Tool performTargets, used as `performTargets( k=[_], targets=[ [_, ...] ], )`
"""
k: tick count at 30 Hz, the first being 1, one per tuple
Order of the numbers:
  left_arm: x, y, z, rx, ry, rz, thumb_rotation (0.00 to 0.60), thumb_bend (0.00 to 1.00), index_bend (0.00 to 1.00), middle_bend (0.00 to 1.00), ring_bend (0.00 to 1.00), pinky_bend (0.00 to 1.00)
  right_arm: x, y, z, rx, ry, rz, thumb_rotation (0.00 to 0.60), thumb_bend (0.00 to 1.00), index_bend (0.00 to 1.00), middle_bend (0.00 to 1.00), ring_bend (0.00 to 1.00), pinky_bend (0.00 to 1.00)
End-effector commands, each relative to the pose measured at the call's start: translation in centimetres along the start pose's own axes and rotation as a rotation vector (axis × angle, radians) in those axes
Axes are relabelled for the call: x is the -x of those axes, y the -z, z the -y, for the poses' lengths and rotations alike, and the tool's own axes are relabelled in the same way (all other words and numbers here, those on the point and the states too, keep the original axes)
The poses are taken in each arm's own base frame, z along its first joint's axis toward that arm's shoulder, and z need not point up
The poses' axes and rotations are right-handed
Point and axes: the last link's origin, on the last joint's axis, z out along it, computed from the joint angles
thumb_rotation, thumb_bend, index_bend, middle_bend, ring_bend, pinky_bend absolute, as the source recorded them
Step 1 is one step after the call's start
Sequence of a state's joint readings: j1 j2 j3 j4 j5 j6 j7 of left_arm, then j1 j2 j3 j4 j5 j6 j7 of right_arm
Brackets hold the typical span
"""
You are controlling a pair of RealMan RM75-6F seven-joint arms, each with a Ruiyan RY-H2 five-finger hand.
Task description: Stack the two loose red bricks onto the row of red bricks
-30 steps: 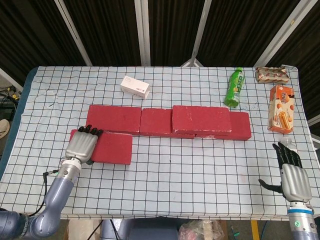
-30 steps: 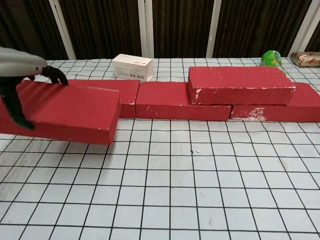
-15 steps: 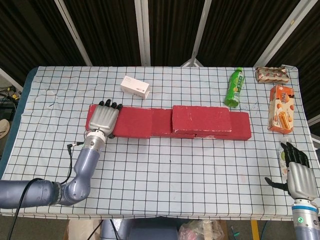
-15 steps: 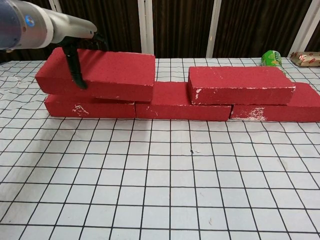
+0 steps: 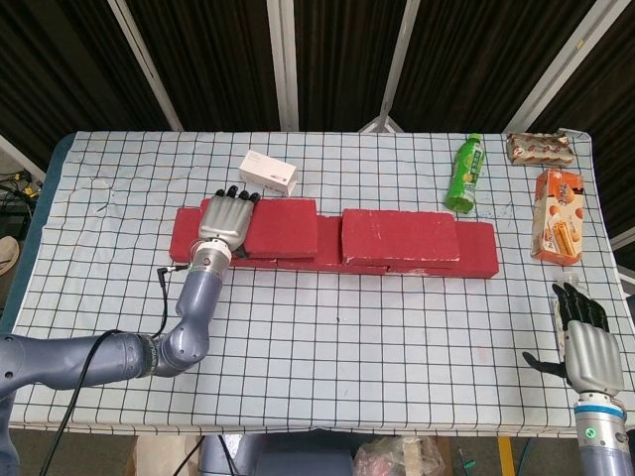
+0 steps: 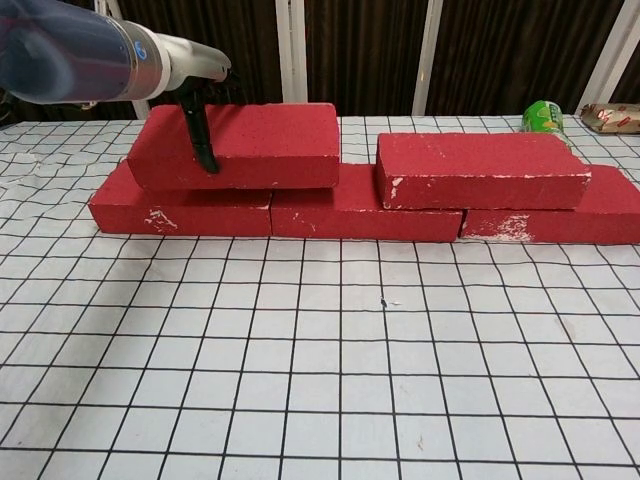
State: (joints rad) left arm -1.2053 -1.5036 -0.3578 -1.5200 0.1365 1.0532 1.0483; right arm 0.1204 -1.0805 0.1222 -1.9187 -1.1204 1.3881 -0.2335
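Left fingers: your left hand (image 5: 226, 219) grips the held brick (image 6: 240, 146), fingers over its top and far edge, thumb (image 6: 203, 140) down the near face.
Held brick: on the left part of the brick row (image 6: 350, 212), over the seam of the two left bricks; whether it is fully seated, can't tell.
Stacked brick (image 5: 399, 236): already on the row's right part, apart from the held one.
Right hand (image 5: 582, 341): at the table's (image 5: 397, 337) near right edge, fingers spread, holding nothing.
Behind the row: white box (image 5: 268, 173), green bottle (image 5: 463, 174) lying down.
Far right: snack packs (image 5: 557, 214).
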Motion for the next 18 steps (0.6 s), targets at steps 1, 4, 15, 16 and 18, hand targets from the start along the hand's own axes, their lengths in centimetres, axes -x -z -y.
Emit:
performTargets(
  k=[1,4,15,16,18],
  targets=[
    [-0.2,-0.3,-0.3,0.011,0.015,0.007,0.600,0.00,0.21,0.22,0.09,0.15,0.0,0.0,0.0,0.003,0.001,0.000,0.600,0.15,0.00,0.00,0.00,0.00],
    [-0.4,-0.6,-0.5,0.027,0.029,0.016,0.600,0.00,0.21,0.22,0.09,0.15,-0.1,0.0,-0.1,0.008,0.001,-0.003,0.600,0.15,0.00,0.00,0.00,0.00],
    [-0.3,-1.7,-1.1,0.032,-0.027,0.061,0.600,0.00,0.21,0.21,0.09,0.14,-0.1,-0.2,-0.4,0.027,0.004,-0.010,0.600,0.15,0.00,0.00,0.00,0.00],
    [-0.3,-1.8,-1.2,0.030,-0.032,0.063,0.600,0.00,0.21,0.21,0.09,0.14,-0.1,-0.3,-0.4,0.028,0.005,-0.010,0.600,0.15,0.00,0.00,0.00,0.00],
    [-0.4,-2.0,-1.4,0.028,-0.037,0.062,0.600,0.00,0.21,0.21,0.09,0.14,-0.1,-0.3,-0.4,0.031,0.007,-0.009,0.600,0.15,0.00,0.00,0.00,0.00]
  ],
)
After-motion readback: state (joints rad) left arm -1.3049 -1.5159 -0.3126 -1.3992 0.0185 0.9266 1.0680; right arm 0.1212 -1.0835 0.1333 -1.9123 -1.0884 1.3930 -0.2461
